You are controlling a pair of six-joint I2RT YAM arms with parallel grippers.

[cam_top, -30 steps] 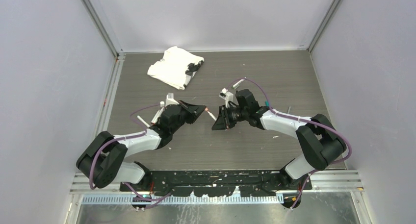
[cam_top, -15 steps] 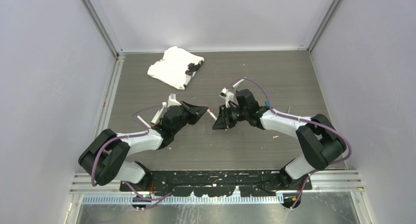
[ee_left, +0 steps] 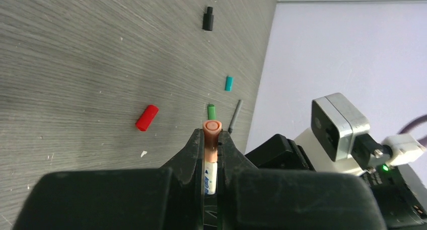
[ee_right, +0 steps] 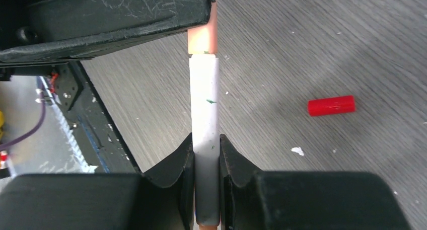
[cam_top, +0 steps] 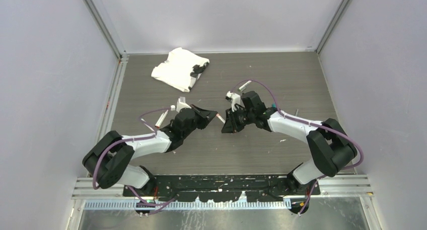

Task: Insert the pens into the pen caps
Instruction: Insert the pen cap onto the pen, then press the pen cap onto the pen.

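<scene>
Here, left claw [ee_left: 211, 142] pinches salmon cap [ee_left: 212, 128], blue print beneath illegible; right claw [ee_right: 206, 144] clamps white pen [ee_right: 205, 89]; green cap [ee_left: 211, 110] shows from left wrist, not right.

Robot lab test cell: plain lilac walls [cam_top: 45, 64] (boxing three sides), aluminium corner rails [cam_top: 100, 21], grey tabletop [cam_top: 282, 74].

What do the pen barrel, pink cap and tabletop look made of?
Pen barrel: likely plastic, matte white, with small green ink marks on it.
Pink cap: likely moulded plastic, smooth, with a uniform salmon colour.
Tabletop: grey wood-grain surface with fine streaks and low sheen. Probably laminate rather than bare wood, but I can't confirm that.
</scene>
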